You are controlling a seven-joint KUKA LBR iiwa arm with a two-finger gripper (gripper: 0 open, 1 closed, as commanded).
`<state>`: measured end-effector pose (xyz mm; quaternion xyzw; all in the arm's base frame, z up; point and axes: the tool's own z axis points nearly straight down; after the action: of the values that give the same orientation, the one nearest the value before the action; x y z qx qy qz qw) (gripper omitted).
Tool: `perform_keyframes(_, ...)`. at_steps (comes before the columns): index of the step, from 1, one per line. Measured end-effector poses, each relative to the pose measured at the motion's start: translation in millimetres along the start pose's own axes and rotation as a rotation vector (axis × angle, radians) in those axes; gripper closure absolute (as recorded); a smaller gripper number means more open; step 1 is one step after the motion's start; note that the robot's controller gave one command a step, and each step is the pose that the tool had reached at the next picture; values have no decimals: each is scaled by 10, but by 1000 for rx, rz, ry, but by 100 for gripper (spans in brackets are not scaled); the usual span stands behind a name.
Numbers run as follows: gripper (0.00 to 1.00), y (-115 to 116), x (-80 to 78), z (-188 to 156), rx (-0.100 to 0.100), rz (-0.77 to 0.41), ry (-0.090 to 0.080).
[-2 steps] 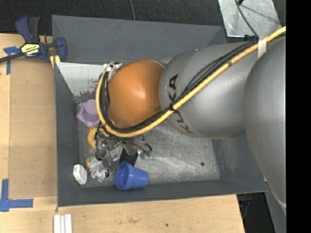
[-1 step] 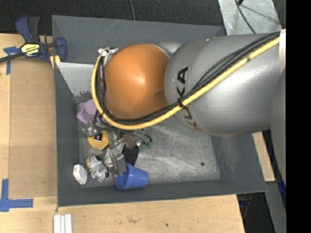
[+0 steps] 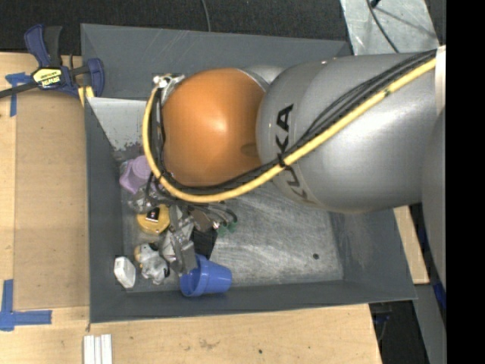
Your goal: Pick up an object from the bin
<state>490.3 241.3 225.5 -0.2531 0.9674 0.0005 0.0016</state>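
My gripper [image 3: 180, 243] reaches down into the bin's lower left part, beneath the arm's orange cover. It stands among a small heap. A yellow and black round thing [image 3: 154, 218] lies just to its left. Right beside it on the other side is a black flat thing [image 3: 203, 241]. A blue cup [image 3: 205, 278] lies on its side just below the gripper, near the bin's front wall. A crumpled silvery white thing [image 3: 152, 261] sits at the gripper's lower left. What lies directly under the gripper is hidden.
A pale purple thing [image 3: 135, 174] lies higher up by the left wall. A white lump [image 3: 123, 271] rests in the front left corner. The arm and its orange cover hang over the bin's middle and right.
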Motion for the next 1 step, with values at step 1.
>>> perform_keyframes(1,0,-40,-19,326,1,-104,-4)
